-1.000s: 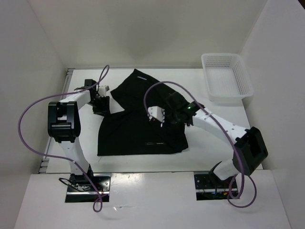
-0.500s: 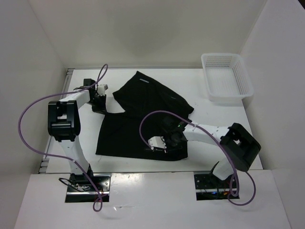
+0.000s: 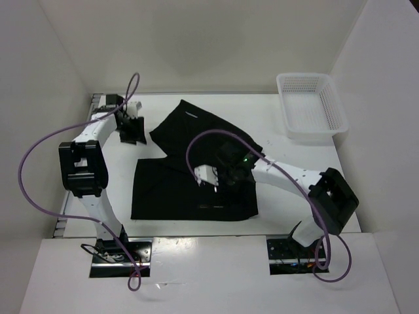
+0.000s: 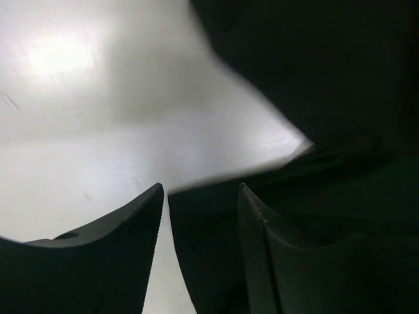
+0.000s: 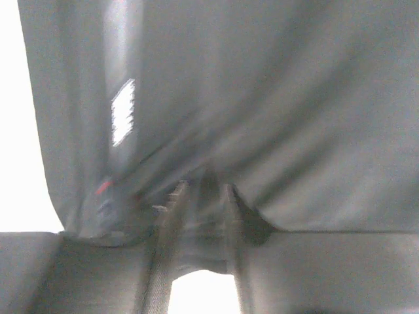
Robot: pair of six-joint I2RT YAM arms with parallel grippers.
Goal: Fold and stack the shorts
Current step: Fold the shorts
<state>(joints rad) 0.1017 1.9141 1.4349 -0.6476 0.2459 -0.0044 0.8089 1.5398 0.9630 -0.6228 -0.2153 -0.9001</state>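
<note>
The black shorts [image 3: 186,190] lie spread on the white table [image 3: 294,176], one leg reaching toward the far left. My right gripper [image 3: 219,182] is over their middle. In the right wrist view its jaws [image 5: 201,190] stand close together, opening and empty, just above the shorts [image 5: 275,98]. A pale label [image 5: 122,111] shows on the fabric. My left gripper [image 3: 133,129] is at the far left, just off the shorts' upper edge. In the left wrist view it [image 4: 200,196] is open and empty, with the shorts [image 4: 314,78] ahead and beneath it.
A white mesh basket [image 3: 313,108] stands at the far right corner. White walls close the table in at the back and on both sides. Purple cables loop above both arms.
My left gripper has let go of the shorts' left edge and drawn back toward the far left. My right gripper swung toward me, then back a little, shifting the fabric.
</note>
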